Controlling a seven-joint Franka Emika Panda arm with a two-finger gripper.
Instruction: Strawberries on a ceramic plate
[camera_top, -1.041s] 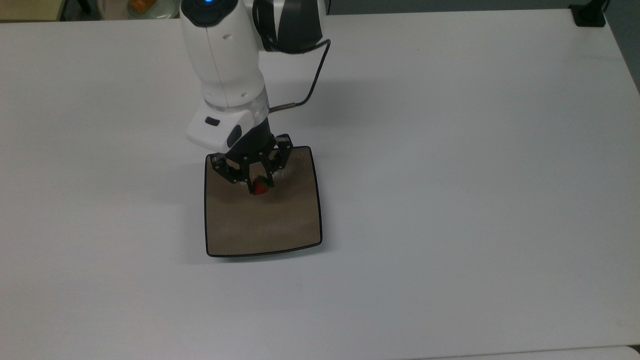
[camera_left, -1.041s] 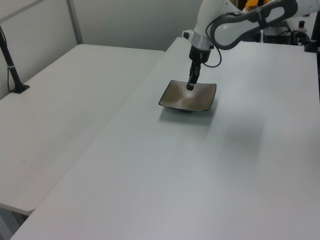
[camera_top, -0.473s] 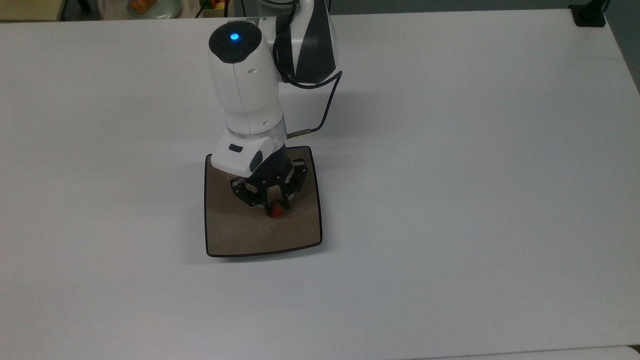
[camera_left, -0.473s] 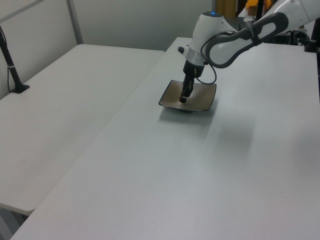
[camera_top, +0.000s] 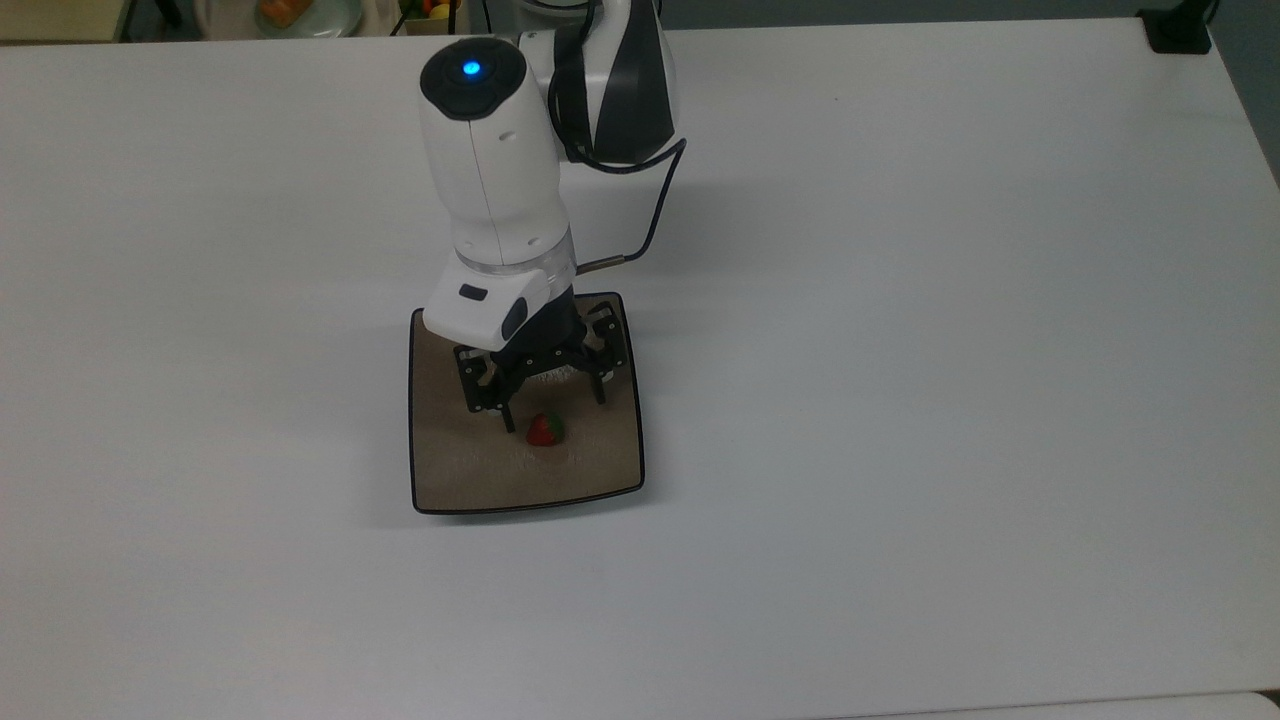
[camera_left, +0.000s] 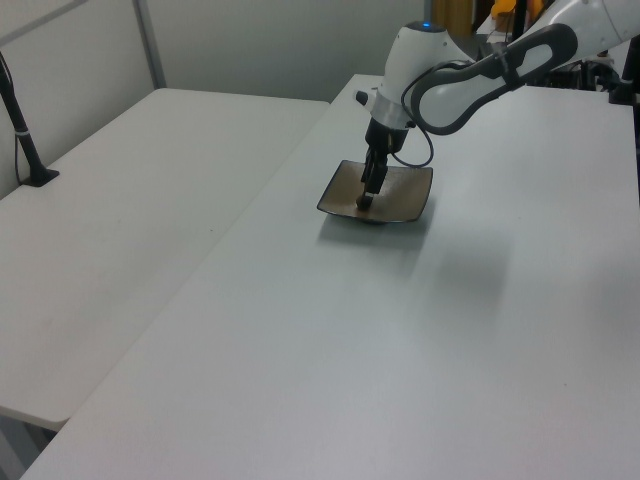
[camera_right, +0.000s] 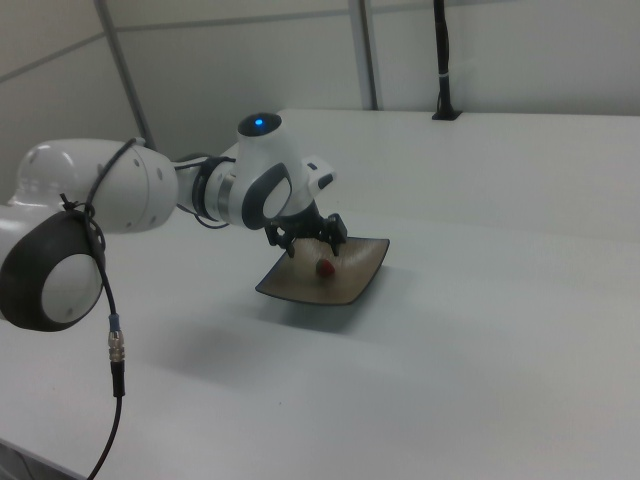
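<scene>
A single strawberry lay on the square tan ceramic plate, near the plate's middle. The gripper stood directly above it with fingers spread wide and empty, straddling the berry, so a straight lift off the plate would likely clear it.

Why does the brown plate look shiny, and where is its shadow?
In the top view, the ceramic plate shows pale streaks of reflected light near the strawberry; in the right view, the plate's soft shadow lies on the table below its near edge.
</scene>
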